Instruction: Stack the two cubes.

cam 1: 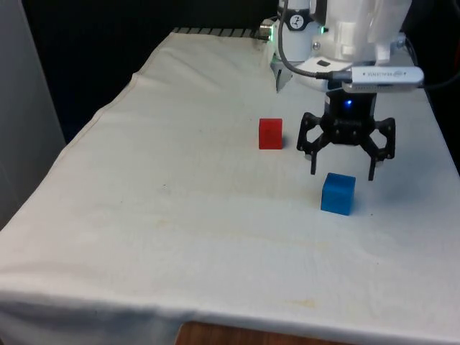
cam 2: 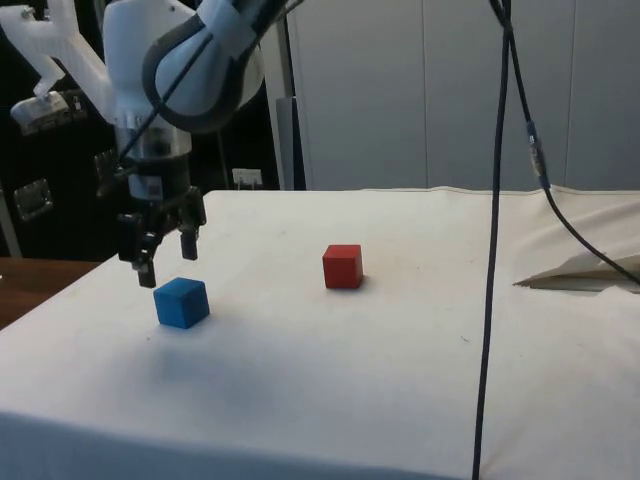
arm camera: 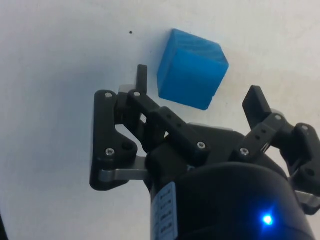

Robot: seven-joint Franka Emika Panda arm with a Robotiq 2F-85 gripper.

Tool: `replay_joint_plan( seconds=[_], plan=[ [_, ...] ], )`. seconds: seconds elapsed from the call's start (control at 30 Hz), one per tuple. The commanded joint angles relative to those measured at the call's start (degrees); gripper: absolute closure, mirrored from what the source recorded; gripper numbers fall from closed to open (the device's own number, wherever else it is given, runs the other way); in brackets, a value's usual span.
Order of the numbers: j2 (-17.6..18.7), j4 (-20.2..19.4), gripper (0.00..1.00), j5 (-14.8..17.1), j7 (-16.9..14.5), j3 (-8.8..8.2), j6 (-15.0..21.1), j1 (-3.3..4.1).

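Observation:
A blue cube (cam 1: 338,192) rests on the white cloth towards the front view's right; the side view has the blue cube (cam 2: 181,302) near the table's corner. My gripper (cam 1: 342,172) hovers open just above and slightly behind it, fingers spread wider than the cube, nothing held. From the side, the gripper (cam 2: 166,256) hangs above the cube with a small gap. In the wrist view the blue cube (arm camera: 191,68) lies just beyond the fingertips (arm camera: 142,75), not between them. A red cube (cam 1: 270,134) sits apart on the cloth, to the front view's left of the gripper, also the red cube (cam 2: 342,266).
The white cloth (cam 1: 158,215) covers the whole table, with wide free room on the front view's left. A dark cable (cam 2: 497,220) hangs down in the side view. The cloth is rumpled at the far right edge (cam 2: 580,265).

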Motion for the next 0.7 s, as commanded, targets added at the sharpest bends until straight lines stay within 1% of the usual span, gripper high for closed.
replay_joint_plan(
  seconds=[0.0, 0.03, 0.07, 0.1, 0.33, 0.37, 0.4, 0.63, 0.67],
  plan=[
    [0.2, -0.3, 0.00, -0.2, 0.5, -0.23, 0.9, 0.23],
    [0.4, -0.5, 0.00, -0.2, 0.7, -0.23, 1.1, 0.23],
    [0.2, -0.1, 0.00, 0.0, 0.1, 0.00, 0.2, 0.00],
    [0.4, -0.5, 0.00, -0.2, 0.7, -0.23, 1.1, 0.23],
    [1.1, -0.8, 0.00, -0.1, 1.5, -0.11, 1.4, 0.17],
    [1.1, -0.7, 0.00, 0.0, 1.1, 0.06, 0.7, 0.00],
    [1.4, -0.9, 0.00, -0.1, 1.7, -0.11, 1.5, 0.17],
    [2.3, -0.7, 0.00, 0.1, 2.2, 0.00, 2.1, 0.06],
    [2.1, -0.7, 0.00, 0.0, 2.0, 0.00, 1.2, 0.00]
  ],
)
